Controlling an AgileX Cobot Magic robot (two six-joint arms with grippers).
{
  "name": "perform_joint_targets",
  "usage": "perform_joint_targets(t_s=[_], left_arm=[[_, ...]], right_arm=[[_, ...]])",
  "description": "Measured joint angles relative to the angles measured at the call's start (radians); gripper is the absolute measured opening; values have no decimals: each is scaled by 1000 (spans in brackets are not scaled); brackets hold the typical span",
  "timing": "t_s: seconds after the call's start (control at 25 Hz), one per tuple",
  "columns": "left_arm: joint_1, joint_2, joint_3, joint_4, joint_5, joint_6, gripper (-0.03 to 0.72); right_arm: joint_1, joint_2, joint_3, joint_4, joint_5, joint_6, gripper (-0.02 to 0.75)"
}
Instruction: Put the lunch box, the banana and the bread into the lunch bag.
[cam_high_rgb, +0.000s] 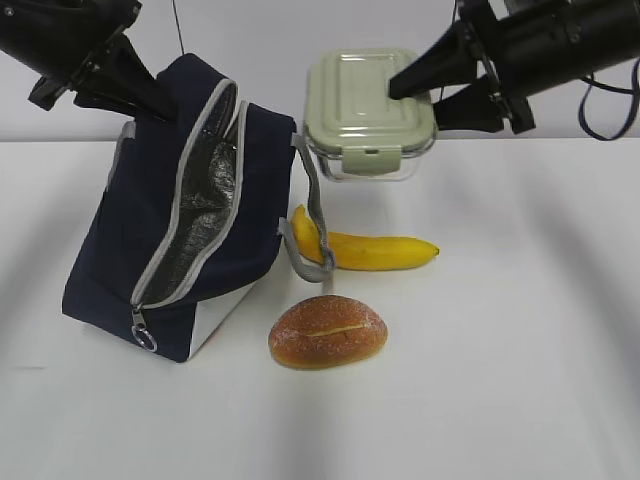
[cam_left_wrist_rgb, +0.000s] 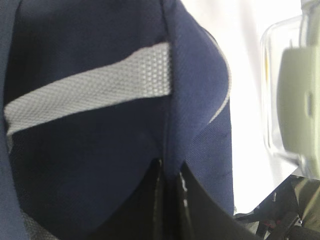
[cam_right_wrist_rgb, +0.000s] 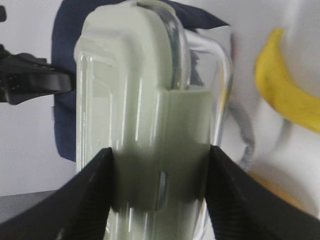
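Lunch box, sage-green lid up, held off the table at far centre, clamped between the fingers of the right gripper across lid and clear base. Lunch bag at left, tilted, zipper open, silver lining exposed; far top edge pinched by the left gripper, jaws closed on the navy fabric. Banana lying on the white table just right of the bag, partly behind a grey handle. Bread nearer, just beside the bag's near right corner.
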Motion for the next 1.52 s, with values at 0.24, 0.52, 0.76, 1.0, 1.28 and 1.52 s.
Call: perform_joint_targets(t_s=[0.24, 0.52, 0.76, 1.0, 1.28, 1.52], left_arm=[[0, 0, 0, -4, 0, 0, -16], [0, 0, 0, -4, 0, 0, -16], [0, 0, 0, -6, 0, 0, -16], [0, 0, 0, -17, 0, 0, -16], [0, 0, 0, -37, 0, 0, -16], [0, 0, 0, -39, -2, 0, -16]], right_arm=[[170, 0, -115, -115, -4, 149, 420], [295, 0, -115, -248, -156, 269, 420], [357, 26, -117, -343, -270, 353, 420], [404, 105, -121, -342, -306, 371, 420], [478, 149, -151, -312, -414, 372, 420], [519, 211, -218, -303, -447, 372, 420]])
